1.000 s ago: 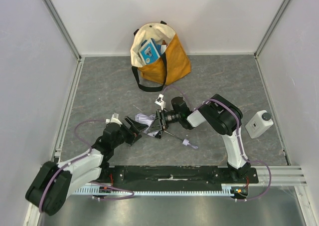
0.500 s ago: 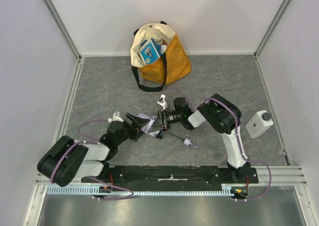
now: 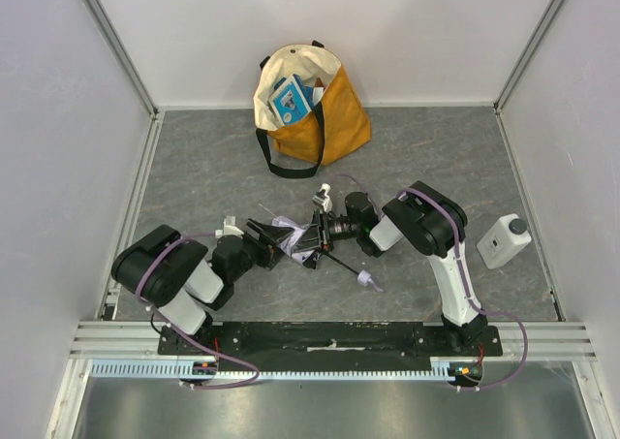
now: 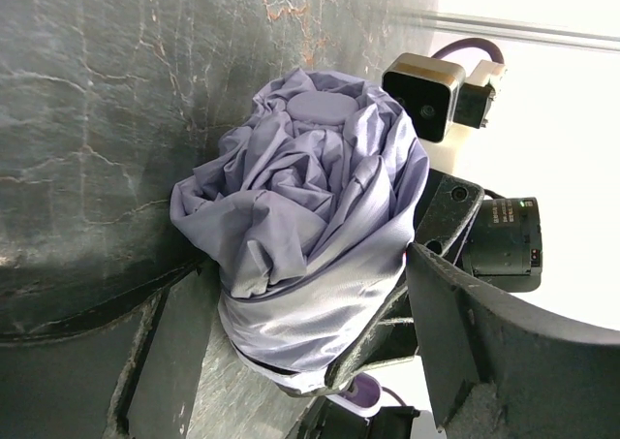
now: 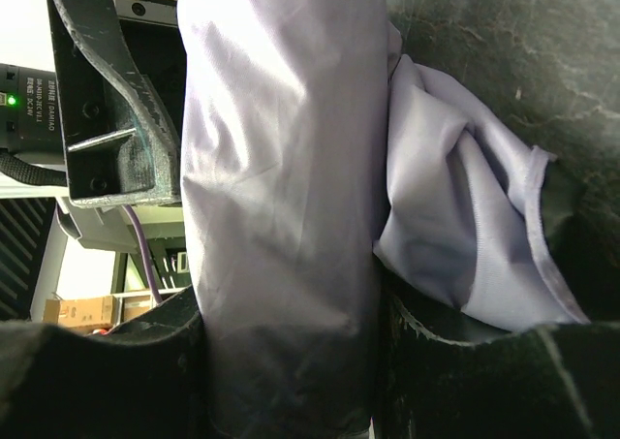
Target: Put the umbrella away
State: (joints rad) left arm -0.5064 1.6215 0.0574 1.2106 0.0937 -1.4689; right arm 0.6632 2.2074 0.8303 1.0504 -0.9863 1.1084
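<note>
A mustard-and-cream tote bag (image 3: pixel 329 119) is standing at the back of a grey, marble-patterned bench (image 3: pixel 194 168), close to the rear wall. Its mouth is gaping open, with blue-and-white packets (image 3: pixel 291 98) showing inside. Its black strap (image 3: pixel 276 163) is trailing forward onto the bench. Well apart, near the right edge, a small white bottle (image 3: pixel 500 243) with a dark cap is sitting. White walls are enclosing three sides.

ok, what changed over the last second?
The left arm folded back toward its base, elbow raised, and brought the left end effector around the bunched end of the umbrella, a finger on either side. Whether it grips yet isn't clear. The right end effector stayed almost in place, still clamped on the umbrella. The tote bag and white bottle stayed put.
</note>
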